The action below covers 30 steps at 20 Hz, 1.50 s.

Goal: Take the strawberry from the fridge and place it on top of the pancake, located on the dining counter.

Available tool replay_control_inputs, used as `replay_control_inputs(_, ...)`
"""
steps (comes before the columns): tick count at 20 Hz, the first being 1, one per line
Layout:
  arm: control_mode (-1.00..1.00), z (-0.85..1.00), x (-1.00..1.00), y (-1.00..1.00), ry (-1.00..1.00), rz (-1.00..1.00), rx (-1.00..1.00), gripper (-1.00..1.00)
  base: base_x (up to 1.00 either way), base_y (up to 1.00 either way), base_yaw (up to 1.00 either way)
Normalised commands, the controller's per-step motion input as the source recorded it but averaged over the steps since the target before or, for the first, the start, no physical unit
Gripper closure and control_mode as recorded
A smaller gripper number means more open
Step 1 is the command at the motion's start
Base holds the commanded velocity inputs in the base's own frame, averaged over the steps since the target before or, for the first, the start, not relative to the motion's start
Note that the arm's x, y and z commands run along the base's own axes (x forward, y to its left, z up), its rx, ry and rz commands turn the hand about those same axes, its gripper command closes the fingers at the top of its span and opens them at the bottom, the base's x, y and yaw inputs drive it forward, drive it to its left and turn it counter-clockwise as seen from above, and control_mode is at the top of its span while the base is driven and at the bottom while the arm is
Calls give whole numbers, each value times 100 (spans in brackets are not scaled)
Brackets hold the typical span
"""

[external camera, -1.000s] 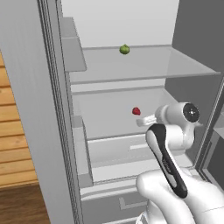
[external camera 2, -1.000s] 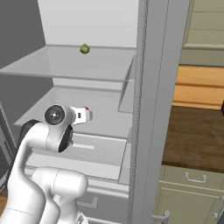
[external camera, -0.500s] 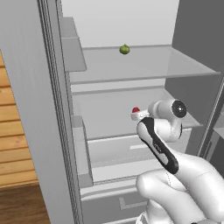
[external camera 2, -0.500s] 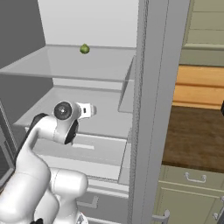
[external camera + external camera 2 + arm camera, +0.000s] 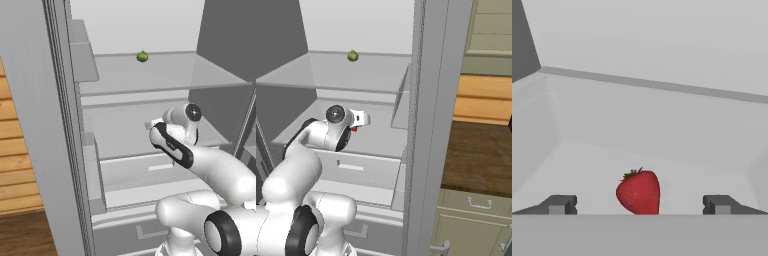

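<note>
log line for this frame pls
phase: reaching for pick | gripper: open, empty, inside fridge | strawberry: on shelf, below the fingertips, not gripped | green fruit: upper shelf, untouched

base views: flank arm, share fridge (image 5: pixel 150 100) interior | hand view: close on shelf

We see the arm (image 5: pixel 215 167) as a chain of smooth, glossy white rounded shells. A black band (image 5: pixel 171 145) wraps one link, carrying faint pale lettering too small for us to read. Dark round caps (image 5: pixel 193 113) with small bright centres close the joints, and a thick black ring (image 5: pixel 223 235) marks the lowest joint. Two small dark grey fingers (image 5: pixel 558 204), blocky and square-ended, finish the hand.
</note>
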Motion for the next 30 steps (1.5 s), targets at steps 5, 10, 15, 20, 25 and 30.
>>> replay_control_inputs(5,-100,-17,16,-4,2,0,0,-100,0,0,0)
replay_control_inputs(10,-100,-27,15,-3,3,0,-2,-100,0,0,0)
replay_control_inputs(15,-100,-5,22,0,3,0,-6,-100,0,0,0)
replay_control_inputs(20,-100,-1,31,0,0,0,-4,-100,0,0,0)
replay_control_inputs(25,-100,-14,23,2,6,0,-5,-100,0,0,0)
replay_control_inputs(30,-100,-7,8,1,9,0,-1,-100,0,0,0)
